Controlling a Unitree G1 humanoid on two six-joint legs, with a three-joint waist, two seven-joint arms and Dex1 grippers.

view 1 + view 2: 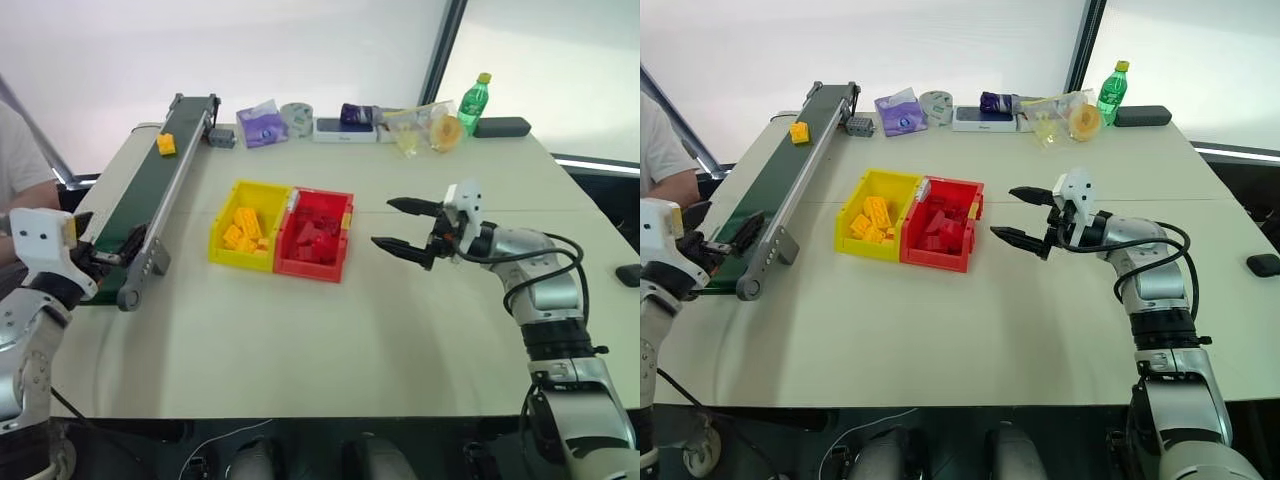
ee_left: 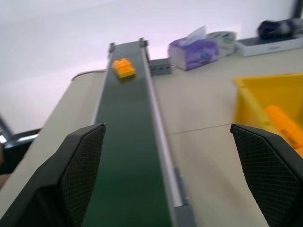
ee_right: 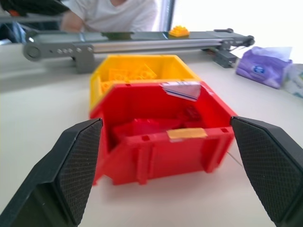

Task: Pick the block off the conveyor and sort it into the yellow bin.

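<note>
Head stereo downward over table (image 1: 300, 330); wrist views near-level.

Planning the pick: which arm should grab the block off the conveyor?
Left, most likely. The left gripper sits open at the near end of the conveyor, looking along the belt at the block. The right gripper hangs beside the red bin.

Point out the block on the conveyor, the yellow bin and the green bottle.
block (image 1: 166, 144), left eye view, its studded top.
yellow bin (image 1: 222, 218), left eye view, its left wall.
green bottle (image 1: 474, 105), left eye view, middle of its body.
</note>
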